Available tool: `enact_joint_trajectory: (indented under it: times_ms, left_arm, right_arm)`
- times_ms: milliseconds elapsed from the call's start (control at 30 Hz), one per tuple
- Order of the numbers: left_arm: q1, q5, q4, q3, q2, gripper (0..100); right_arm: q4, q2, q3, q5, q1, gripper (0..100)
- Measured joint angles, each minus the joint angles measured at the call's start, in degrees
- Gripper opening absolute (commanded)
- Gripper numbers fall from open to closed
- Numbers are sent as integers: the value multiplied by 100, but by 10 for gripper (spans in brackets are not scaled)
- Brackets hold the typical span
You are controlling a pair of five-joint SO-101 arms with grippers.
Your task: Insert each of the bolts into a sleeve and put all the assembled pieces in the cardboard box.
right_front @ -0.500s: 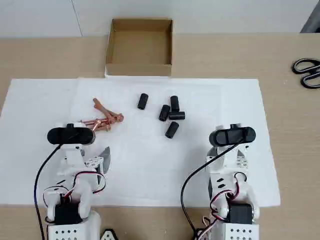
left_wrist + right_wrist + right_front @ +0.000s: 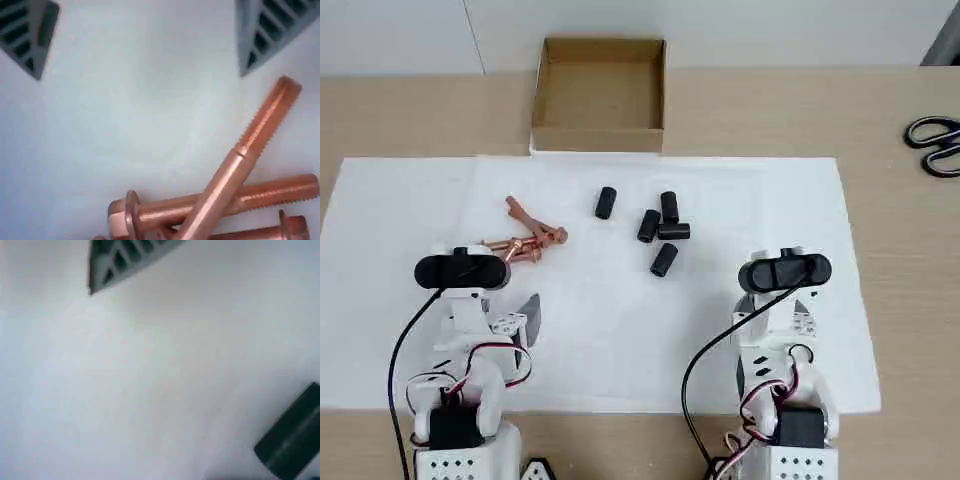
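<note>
Copper bolts (image 2: 532, 238) stay at ten o'clock on the sheet (image 2: 420, 300), sleeves (image 2: 660, 228) at one; the left gripper (image 2: 140, 74), wide open and empty, barely shifted beside the bolts, the right gripper (image 2: 786, 320) unreadable, so assembly hasn't begun.

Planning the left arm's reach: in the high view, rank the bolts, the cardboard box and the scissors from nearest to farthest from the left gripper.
1. Bolts, just ahead of the left gripper.
2. Cardboard box, farther ahead at the back.
3. Scissors, far off to the right.
</note>
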Motion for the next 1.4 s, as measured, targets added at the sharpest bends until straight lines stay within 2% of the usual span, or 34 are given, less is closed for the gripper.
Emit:
enact_joint_trajectory:
  times_ms: [1033,1233,1400]
  left_arm:
    - [0,0,0,0,0,240]
    - [360,0,-26,0,0,240]
    - [387,0,-35,0,0,240]
  right_arm:
    - [0,0,0,0,0,180]
    - [0,0,0,0,0,180]
    - [0,0,0,0,0,180]
